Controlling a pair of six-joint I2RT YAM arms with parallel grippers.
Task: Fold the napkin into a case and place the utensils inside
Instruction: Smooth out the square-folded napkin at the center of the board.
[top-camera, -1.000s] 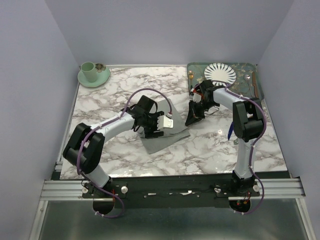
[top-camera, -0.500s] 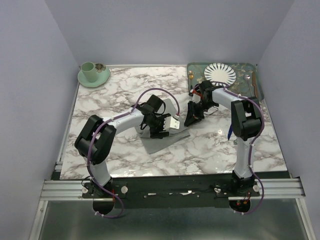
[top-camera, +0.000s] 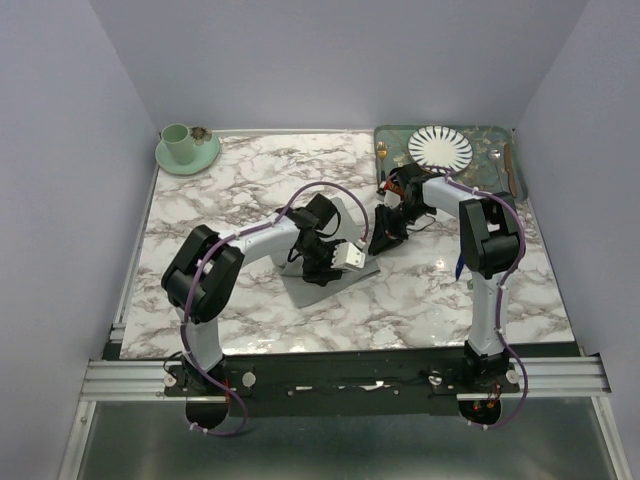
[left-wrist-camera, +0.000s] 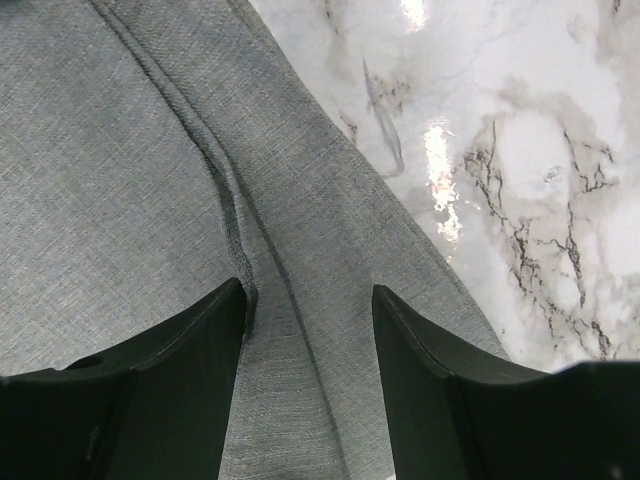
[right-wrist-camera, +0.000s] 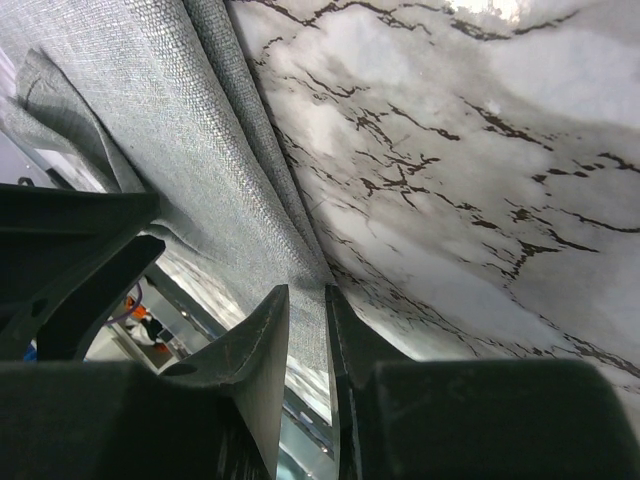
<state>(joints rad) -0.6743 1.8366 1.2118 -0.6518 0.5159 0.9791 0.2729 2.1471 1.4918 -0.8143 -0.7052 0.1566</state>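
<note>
Surface: a white marble-patterned table stands inside pale lilac walls.
Napkin: the plain mid-grey cloth napkin lies rumpled at mid-table between the two arms. A raised hem ridge runs along it.
Left claw: the left gripper stands over the cloth with its jaws well apart and nothing clasped. One fingertip touches the ridge.
Right claw: the right gripper sits at the napkin's edge with a narrow gap between its jaws. Whether cloth is pinched cannot be told.
Hidden: the left arm covers much of the napkin from above. A slim utensil with a dark blue handle is largely screened by the right arm.
Far corners: a striped plate lies on a green patterned tray. A mint cup stands opposite.
Change: the left wrist has moved slightly toward the robot's side of the table. The right gripper's position is unchanged.
</note>
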